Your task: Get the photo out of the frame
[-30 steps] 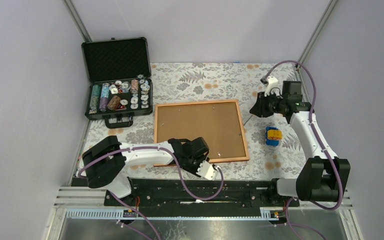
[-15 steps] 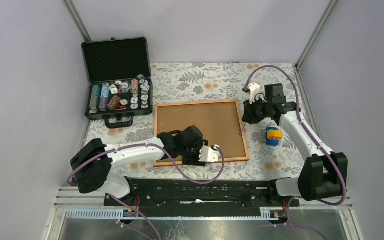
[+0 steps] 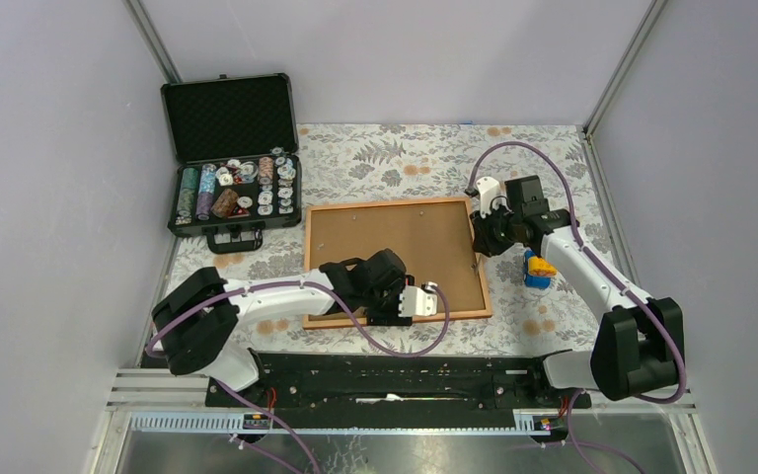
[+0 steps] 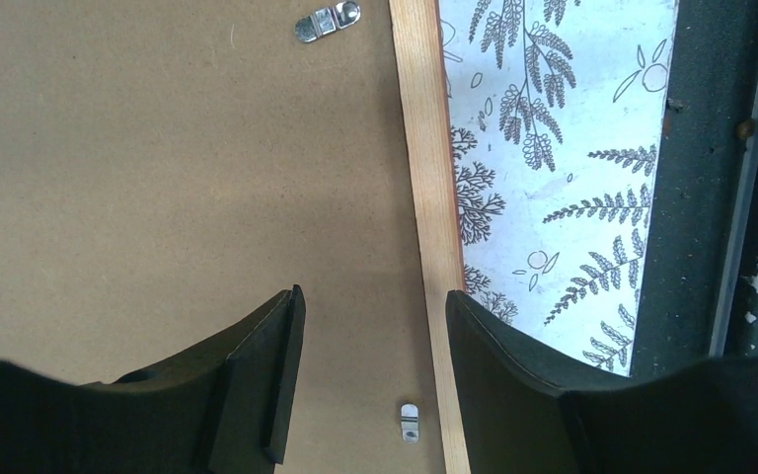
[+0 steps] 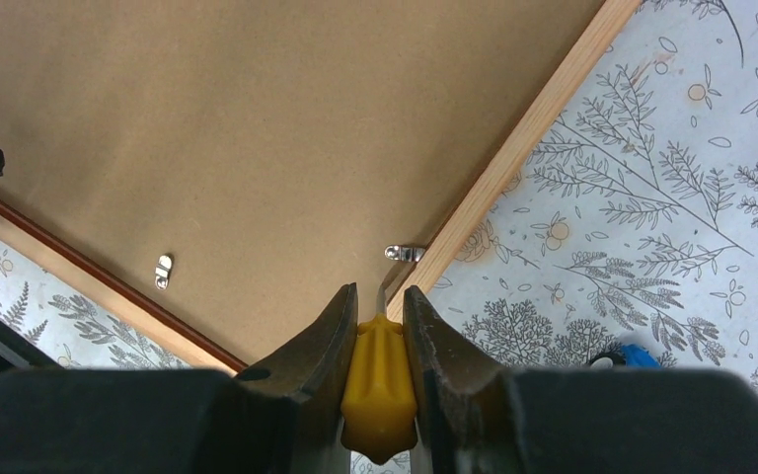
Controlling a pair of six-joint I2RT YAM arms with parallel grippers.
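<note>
The orange-red wooden picture frame (image 3: pixel 395 237) lies back-up on the leafy worktop (image 3: pixel 405 158), photo hidden, so the right gripper (image 5: pixel 375 296) squeezes a yellow-handled screwdriver (image 5: pixel 377 395) toward a small metal clip (image 5: pixel 405 253) while the wide left gripper (image 4: pixel 370 306) guards its near edge.

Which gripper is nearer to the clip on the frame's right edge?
Right. The right gripper is just by the clip, its yellow-handled tool tip reaching it; the left gripper is open over the frame's near edge.
</note>
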